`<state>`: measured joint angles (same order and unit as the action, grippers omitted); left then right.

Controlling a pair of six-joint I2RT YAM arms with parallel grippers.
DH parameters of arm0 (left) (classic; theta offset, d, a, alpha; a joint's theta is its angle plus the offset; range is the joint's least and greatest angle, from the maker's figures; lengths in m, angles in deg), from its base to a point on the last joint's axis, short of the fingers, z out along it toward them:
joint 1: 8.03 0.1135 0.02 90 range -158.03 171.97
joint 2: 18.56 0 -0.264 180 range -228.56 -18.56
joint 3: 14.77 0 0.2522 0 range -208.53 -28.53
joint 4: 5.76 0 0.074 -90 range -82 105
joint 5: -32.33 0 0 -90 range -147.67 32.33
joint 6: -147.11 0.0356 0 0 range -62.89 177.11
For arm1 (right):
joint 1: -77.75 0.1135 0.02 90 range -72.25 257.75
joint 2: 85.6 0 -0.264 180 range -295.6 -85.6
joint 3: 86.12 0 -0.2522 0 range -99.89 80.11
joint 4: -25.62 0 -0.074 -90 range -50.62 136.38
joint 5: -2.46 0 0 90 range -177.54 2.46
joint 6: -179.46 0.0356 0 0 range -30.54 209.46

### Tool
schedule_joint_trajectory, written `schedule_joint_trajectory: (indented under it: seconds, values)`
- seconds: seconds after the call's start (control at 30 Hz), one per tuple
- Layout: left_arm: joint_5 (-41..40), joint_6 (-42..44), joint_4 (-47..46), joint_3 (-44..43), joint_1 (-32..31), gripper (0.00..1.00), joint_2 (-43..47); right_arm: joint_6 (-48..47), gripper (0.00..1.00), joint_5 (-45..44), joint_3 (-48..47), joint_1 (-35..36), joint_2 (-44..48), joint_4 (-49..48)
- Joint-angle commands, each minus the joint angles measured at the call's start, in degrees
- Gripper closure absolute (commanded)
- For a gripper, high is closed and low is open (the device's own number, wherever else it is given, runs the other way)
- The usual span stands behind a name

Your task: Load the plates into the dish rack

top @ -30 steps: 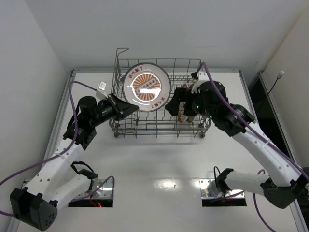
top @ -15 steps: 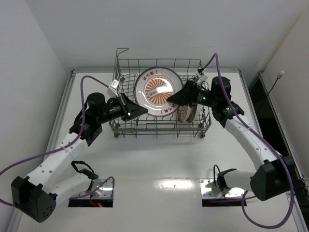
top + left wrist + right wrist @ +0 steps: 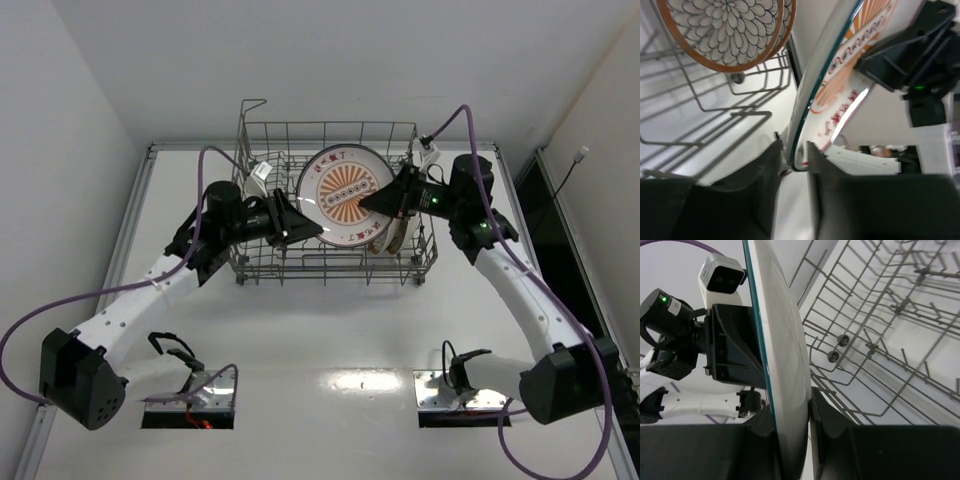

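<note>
The white plate with the orange centre [image 3: 350, 195] stands on edge over the dish rack [image 3: 330, 268], held from both sides. My left gripper [image 3: 308, 232] is shut on its lower left rim; in the left wrist view the plate's rim [image 3: 840, 65] runs down between the fingers of that gripper [image 3: 794, 147]. My right gripper [image 3: 378, 203] is shut on the right rim, its fingers [image 3: 792, 415] pressed to both faces of the plate [image 3: 785, 350]. The brown-rimmed petal plate [image 3: 725, 30] and another plate behind it [image 3: 787, 20] stand upright in the rack's right end [image 3: 397, 235].
The rack's wire tines [image 3: 875, 340] and floor wires [image 3: 740, 112] lie close beneath the held plate. A raised handle [image 3: 250, 105] stands at the rack's back left corner. White walls enclose the table on three sides.
The orange-centred plate has shifted a little to the right over the rack with my left arm. My right gripper swung onto its right rim and closed there.
</note>
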<state>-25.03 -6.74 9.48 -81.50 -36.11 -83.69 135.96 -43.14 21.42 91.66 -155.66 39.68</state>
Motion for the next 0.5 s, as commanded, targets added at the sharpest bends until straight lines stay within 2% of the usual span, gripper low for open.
schedule_joint_trajectory:
  seconds: [0.0,0.03,0.1,0.13,0.17,0.2,0.27,0.4,0.47]
  values:
    - [1.37,8.73,2.73,-5.64,1.79,0.69,-2.98,-4.39,1.0,-7.36,-6.86,-1.07,6.77,7.77]
    - [1.98,10.4,6.05,-7.74,2.75,0.59,-3.95,-4.92,1.0,-9.31,-8.61,-1.08,7.91,11.97]
    - [1.99,15.22,10.28,-10.21,5.48,0.53,-6.06,-6.33,1.0,-15.27,-10.55,-1.6,10.81,15.94]
    - [1.38,16.47,13.17,-11.27,6.1,0.43,-6.07,-6.33,1.0,-16.88,-12.39,-1.61,11.52,17.53]
    - [1.37,17.35,13.81,-11.97,7.41,0.42,-6.07,-7.03,1.0,-19.68,-13.28,-1.61,12.05,20.07]
    - [1.37,19.19,14.69,-13.02,8.03,0.36,-6.07,-7.04,1.0,-21.18,-15.11,-1.61,12.58,21.66]
    - [-1.43,22.0,18.98,-15.39,9.7,0.35,-6.59,-7.65,1.0,-25.48,-15.75,-1.61,12.58,24.82]
    - [-14.07,30.79,28.04,-19.62,12.25,0.35,-5.02,-8.36,1.0,-36.82,-17.24,-1.0,13.2,31.77]
    - [-23.56,34.3,30.51,-19.63,14.09,0.3,-2.22,-8.97,1.0,-41.4,-15.59,-0.99,13.2,33.53]
